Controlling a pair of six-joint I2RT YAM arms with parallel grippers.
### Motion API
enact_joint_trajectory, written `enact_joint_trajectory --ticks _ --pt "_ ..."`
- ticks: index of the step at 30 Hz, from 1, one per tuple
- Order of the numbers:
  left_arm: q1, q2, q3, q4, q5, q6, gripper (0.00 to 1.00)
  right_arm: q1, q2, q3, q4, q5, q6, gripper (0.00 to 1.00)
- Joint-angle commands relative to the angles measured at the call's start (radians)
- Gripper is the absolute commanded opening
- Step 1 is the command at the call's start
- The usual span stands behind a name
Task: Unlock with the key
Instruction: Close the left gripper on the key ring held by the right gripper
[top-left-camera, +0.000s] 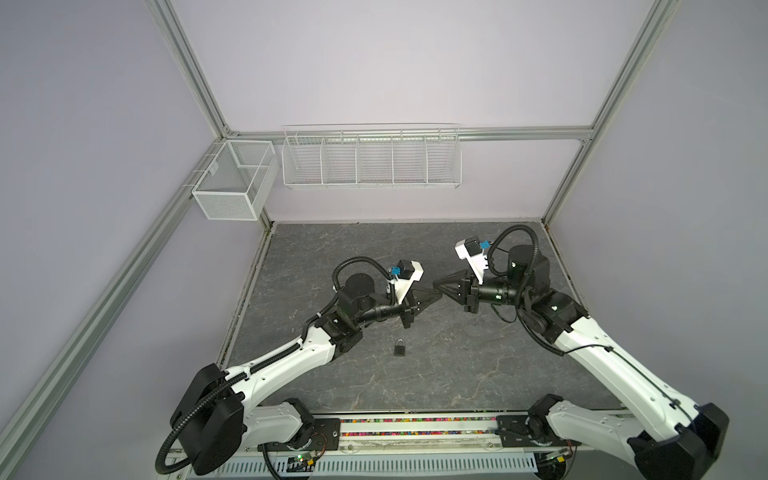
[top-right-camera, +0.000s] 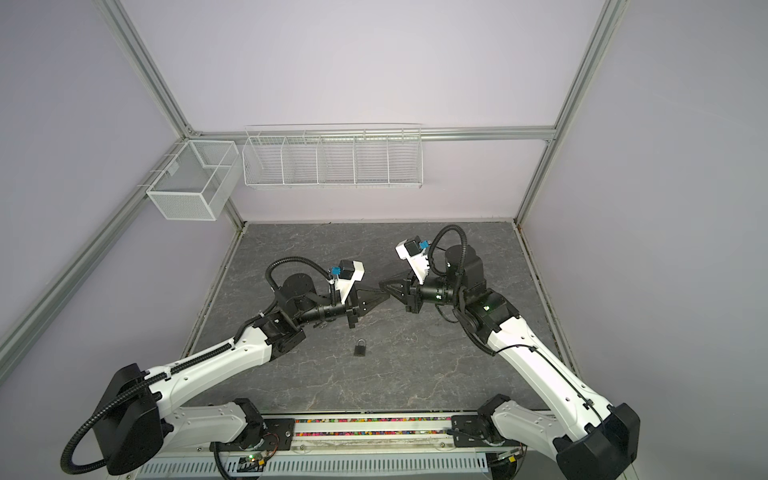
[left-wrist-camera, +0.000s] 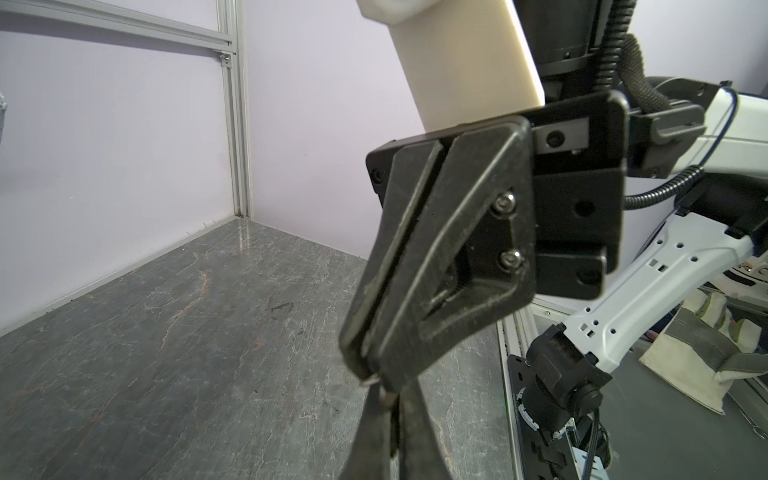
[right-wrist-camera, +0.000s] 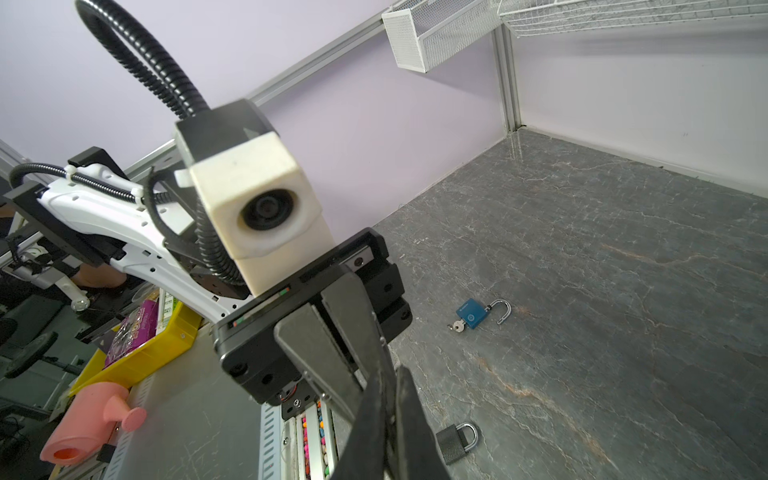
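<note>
Padlock (top-left-camera: 400, 347) well clear of table (top-left-camera: 478, 374) edges, left end effector (top-left-camera: 436, 296) and right end effector (top-left-camera: 436, 284) pinched shut, tips meeting

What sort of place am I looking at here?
Probably a robotics lab test booth: a left arm and right arm are mounted along one edge of a stone-look table, boxed in by aluminium framing and plain walls, with a dark padlock lying on it.

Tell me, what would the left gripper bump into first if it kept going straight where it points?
The right gripper. The left gripper points straight at it, and their shut fingers look tip to tip, though depth is hard to judge. The black padlock lies off that line.
</note>
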Motion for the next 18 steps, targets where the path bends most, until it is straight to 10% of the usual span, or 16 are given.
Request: enact_joint_trajectory --ticks 1,18 --pt "0.009 0.005 0.051 0.081 0.027 -0.011 0.0 -0.003 -0.006 -0.029 -0.015 -0.024 -0.019 0.07" --pt "0.029 0.01 0.052 0.114 0.049 -0.049 0.0 -0.012 -0.045 -0.05 0.069 0.028 0.04 0.07"
